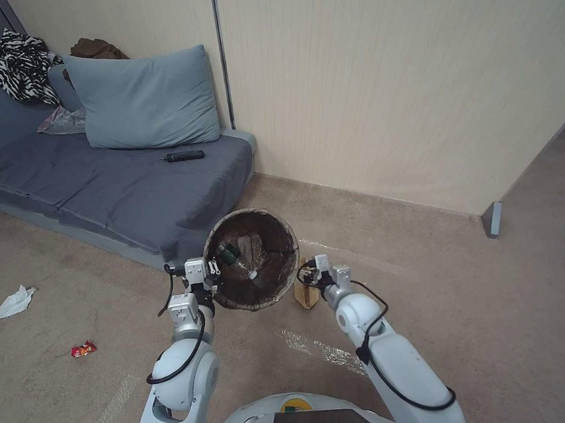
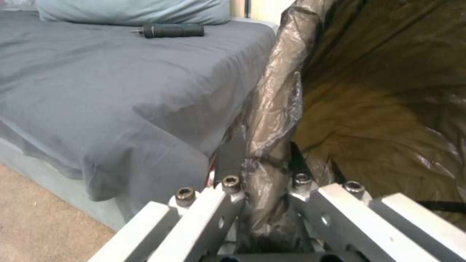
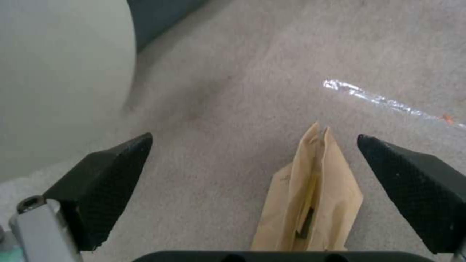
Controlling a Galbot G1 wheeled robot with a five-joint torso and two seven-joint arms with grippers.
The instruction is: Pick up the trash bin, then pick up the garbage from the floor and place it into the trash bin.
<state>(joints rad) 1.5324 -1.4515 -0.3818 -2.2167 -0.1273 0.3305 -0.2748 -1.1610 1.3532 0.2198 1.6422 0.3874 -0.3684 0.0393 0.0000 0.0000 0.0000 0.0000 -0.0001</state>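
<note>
Starting at the left of the head view, we see two pieces of garbage waiting on the carpet, a white tissue (image 1: 16, 300) and a red snack wrapper (image 1: 83, 349), both well apart from the arms and in front of the grey sofa (image 1: 102, 184). Next comes our left gripper (image 1: 212, 269), its fingers (image 2: 230, 160) clamped on the bag-covered rim of the trash bin (image 1: 252, 259), which it holds lifted and tilted so the dark lining faces the head camera; a clear bottle with a green label (image 1: 235, 258) already lies inside. Just to the right of the bin, our right gripper (image 3: 255, 189) is down near the floor with its black fingers (image 3: 104, 182) spread wide apart, and the brown paper bag (image 3: 311, 203) stands on the carpet between them, closer to one finger than the other and not yet touched as far as we can tell. We judge that the bin is already picked up and the step in hand is the grasp on the paper bag. The next move calls for centring the fingers about the bag, closing gently on its thin folded top, then lifting it over the bin's rim.
</note>
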